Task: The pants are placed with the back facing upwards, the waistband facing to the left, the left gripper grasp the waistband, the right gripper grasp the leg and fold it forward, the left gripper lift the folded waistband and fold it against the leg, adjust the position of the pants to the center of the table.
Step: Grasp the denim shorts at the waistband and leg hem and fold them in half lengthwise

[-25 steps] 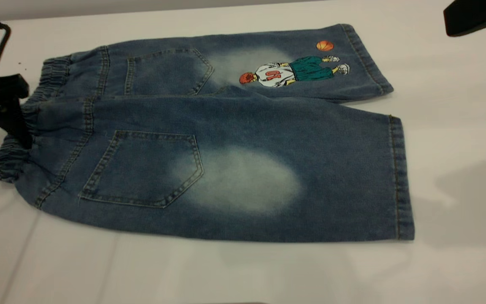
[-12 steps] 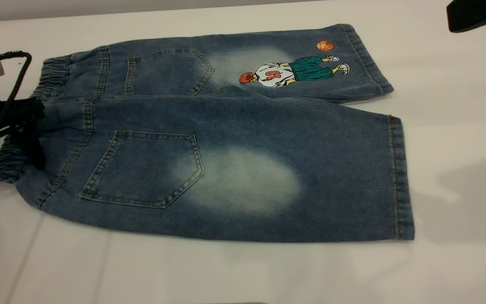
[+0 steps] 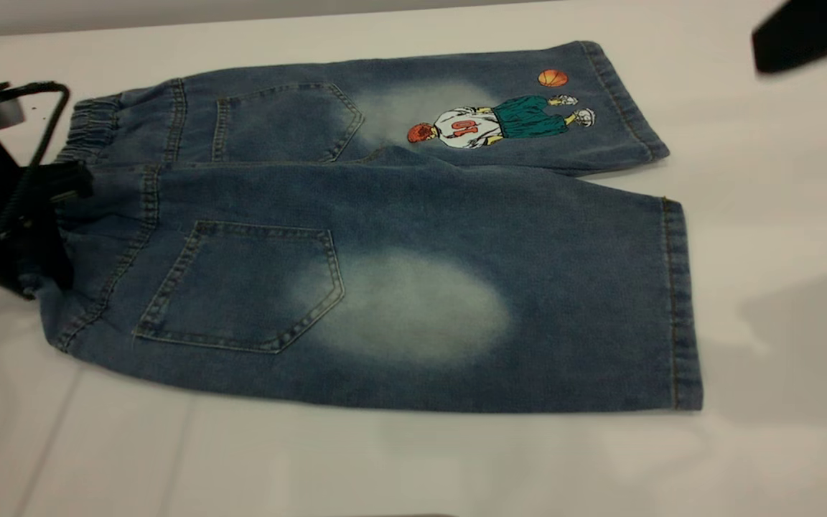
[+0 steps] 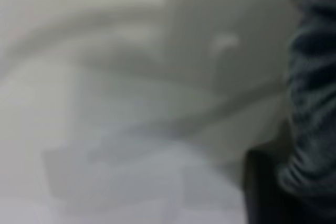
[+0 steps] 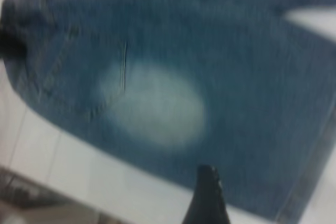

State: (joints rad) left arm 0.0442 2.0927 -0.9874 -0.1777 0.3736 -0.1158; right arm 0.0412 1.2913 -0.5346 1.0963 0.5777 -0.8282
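The pants (image 3: 255, 129), blue denim shorts, lie flat with the back pockets up on the table (image 3: 779, 215). Their gathered waistband (image 3: 94, 118) points left. The near leg (image 3: 564, 287) carries a big pale oval fade; the far one has the cartoon print. At the waistband's near half sits my left gripper (image 3: 54, 222), closing, its fingers (image 3: 72, 179) straddling the band and hiding that part. In the left wrist view the ruffled waistband (image 4: 315, 103) lies right beside a dark finger (image 4: 262, 192). High over the table's far right corner hangs my right gripper (image 3: 808, 32), and its wrist view looks down on the faded leg (image 5: 157, 103).
Bare white tabletop surrounds the shorts on every side, with wide room in front (image 3: 413, 467) and to the right. A black cable (image 3: 40, 136) loops from the left arm above the waistband.
My left gripper has slid right onto the waistband, covering its near end, and the shorts' near left corner has shifted slightly right. The right gripper has stirred a little at the top right.
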